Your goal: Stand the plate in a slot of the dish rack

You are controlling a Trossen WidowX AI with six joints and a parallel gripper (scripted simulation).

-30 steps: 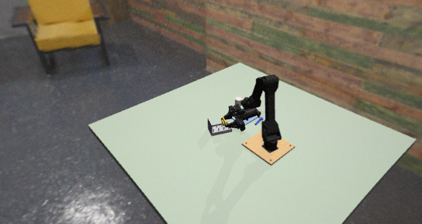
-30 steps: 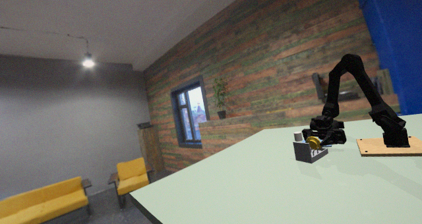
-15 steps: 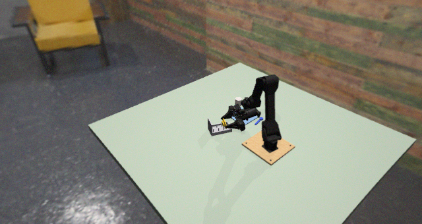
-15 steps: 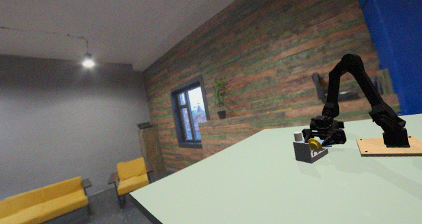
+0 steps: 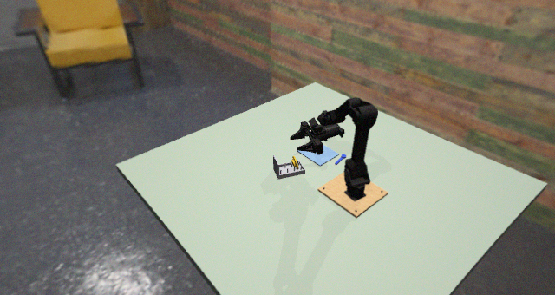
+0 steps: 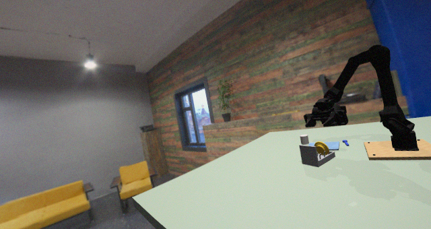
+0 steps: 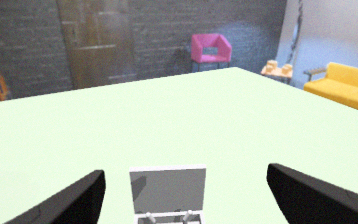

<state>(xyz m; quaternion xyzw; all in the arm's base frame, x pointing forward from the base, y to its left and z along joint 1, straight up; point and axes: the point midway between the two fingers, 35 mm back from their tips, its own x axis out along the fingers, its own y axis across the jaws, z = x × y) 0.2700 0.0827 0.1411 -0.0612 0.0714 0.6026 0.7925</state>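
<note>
The yellow plate (image 5: 295, 161) (image 6: 322, 148) stands upright on edge in the grey dish rack (image 5: 282, 172) (image 6: 309, 155), between its rails. My gripper (image 5: 297, 143) (image 6: 308, 121) (image 7: 188, 174) is open and empty. It hangs above and a little behind the rack, clear of the plate. In the wrist view the two black fingers stand wide apart at the bottom corners, with the rack's end wall (image 7: 167, 187) between them. The plate is out of the wrist view.
A light blue mat (image 5: 320, 156) (image 6: 333, 145) lies behind the rack, with a small blue tool (image 5: 340, 159) (image 6: 345, 142) beside it. A grey cup (image 6: 304, 139) stands by the rack. The arm's wooden base board (image 5: 368, 199) (image 6: 380, 151) is to the right.
</note>
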